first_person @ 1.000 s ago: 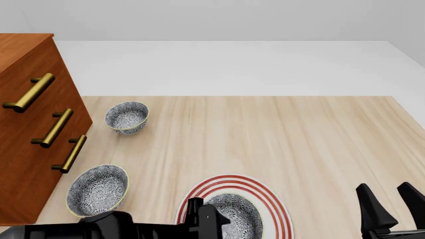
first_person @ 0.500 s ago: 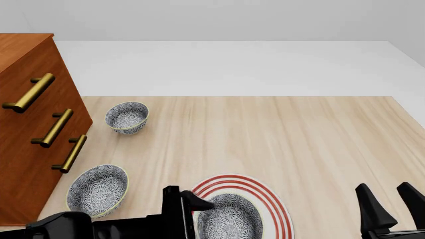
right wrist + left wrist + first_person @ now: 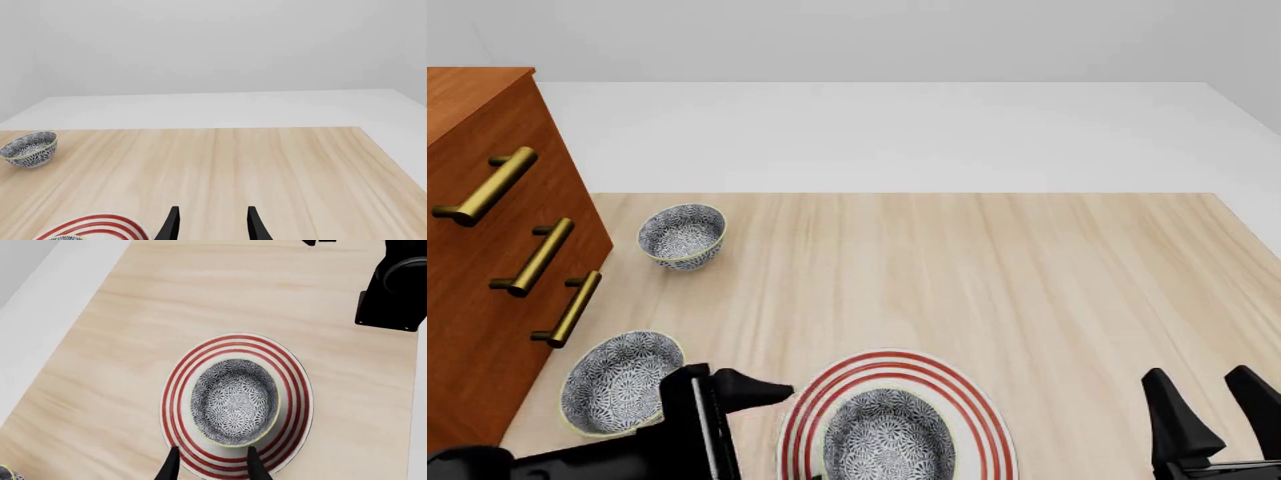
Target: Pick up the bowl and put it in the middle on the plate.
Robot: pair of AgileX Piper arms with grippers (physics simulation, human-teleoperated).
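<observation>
The left gripper (image 3: 777, 392) has let go and drawn back to the left, its jaws apart and empty (the right gripper (image 3: 1214, 410) waits wide too), so the bowl (image 3: 889, 448) now sits free mid-plate (image 3: 994, 425) and the task looks done.

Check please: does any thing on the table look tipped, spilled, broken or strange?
Nothing stands out. The small grey-and-white floral bowl sits upright near the middle of the large red-ringed white plate. The two other floral bowls also stand upright on the wooden table.
</observation>
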